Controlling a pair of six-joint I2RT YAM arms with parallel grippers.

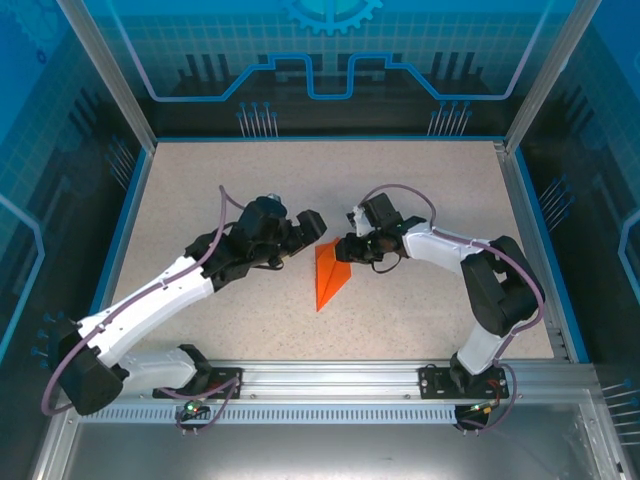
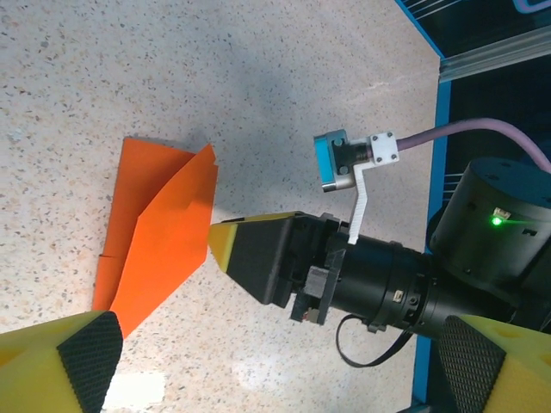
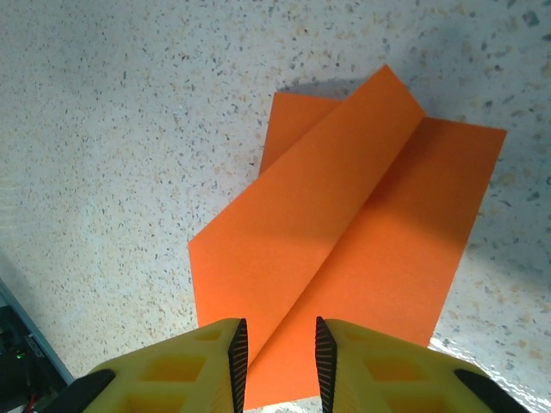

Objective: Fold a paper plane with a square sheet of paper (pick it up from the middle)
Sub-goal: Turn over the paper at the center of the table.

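The orange sheet of paper (image 1: 328,276), folded into a narrow pointed shape, lies on the table's middle with its tip toward the near edge. In the right wrist view the folded paper (image 3: 344,232) shows a long crease running in between my fingers. My right gripper (image 1: 346,249) (image 3: 276,351) sits over the paper's far right edge, jaws narrowly open, with the fingertips a little above the paper. My left gripper (image 1: 312,226) (image 2: 275,366) hovers just left of the paper (image 2: 164,232), jaws wide open and empty.
The speckled table (image 1: 200,190) is bounded by a blue rim and metal frame posts (image 1: 110,80). The right arm's body (image 2: 387,275) lies close in front of my left gripper. A metal rail (image 1: 330,375) runs along the near edge.
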